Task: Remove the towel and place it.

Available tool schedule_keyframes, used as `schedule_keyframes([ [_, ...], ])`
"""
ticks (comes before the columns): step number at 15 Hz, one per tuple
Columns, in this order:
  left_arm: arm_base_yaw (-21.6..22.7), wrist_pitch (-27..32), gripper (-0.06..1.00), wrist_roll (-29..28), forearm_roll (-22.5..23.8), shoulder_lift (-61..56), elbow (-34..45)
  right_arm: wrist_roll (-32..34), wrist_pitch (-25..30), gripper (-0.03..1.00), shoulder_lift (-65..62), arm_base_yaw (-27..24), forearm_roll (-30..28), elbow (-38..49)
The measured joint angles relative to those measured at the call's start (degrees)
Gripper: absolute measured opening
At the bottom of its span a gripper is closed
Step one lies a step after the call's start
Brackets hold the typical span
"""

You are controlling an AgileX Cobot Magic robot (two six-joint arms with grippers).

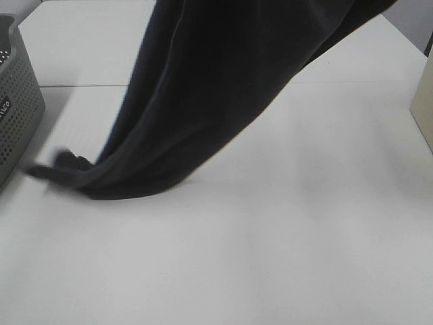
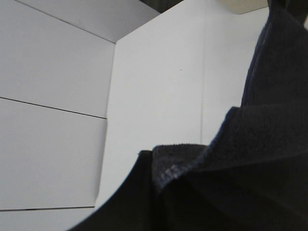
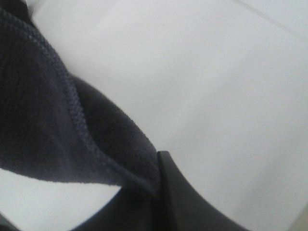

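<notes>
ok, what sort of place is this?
Likely a lab or test bench rather than a home: a plain white table, a grey perforated basket at the left, and a dark towel hanging over the tabletop.

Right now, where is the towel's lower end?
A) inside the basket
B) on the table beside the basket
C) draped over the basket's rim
B: the towel hangs from above and its lowest fold rests on the table, next to the basket, not in it.
</notes>
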Motion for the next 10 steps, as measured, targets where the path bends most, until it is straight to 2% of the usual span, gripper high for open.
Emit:
schedule_keyframes([
  [3,0.0,-4.41,0.0,0.11,6.76,0.06,0.0,1.43,0.29,0.02,2.46,0.0,-7.22,-12.83],
  [4,0.29,-5.84,0.0,0.17,11.23,0.23,0.0,1.55,-1.26,0.02,3.21,0.0,-9.91,-18.56],
  [5,0.69,-6.82,0.0,0.11,11.97,0.29,0.0,1.55,-1.66,0.02,3.27,0.0,-10.43,-19.42],
  [7,3.09,-12.61,0.0,-2.23,12.78,0.52,0.0,1.55,-4.01,0.02,3.38,0.0,-13.24,-21.6],
  [8,4.64,-16.62,0.0,-4.18,12.78,0.57,0.0,1.6,-6.76,0.02,3.38,0.0,-13.98,-21.77],
  [10,7.68,-27.5,0.0,-6.88,12.83,0.97,0.0,4.01,-17.07,0.02,4.41,0.0,-13.92,-21.77],
])
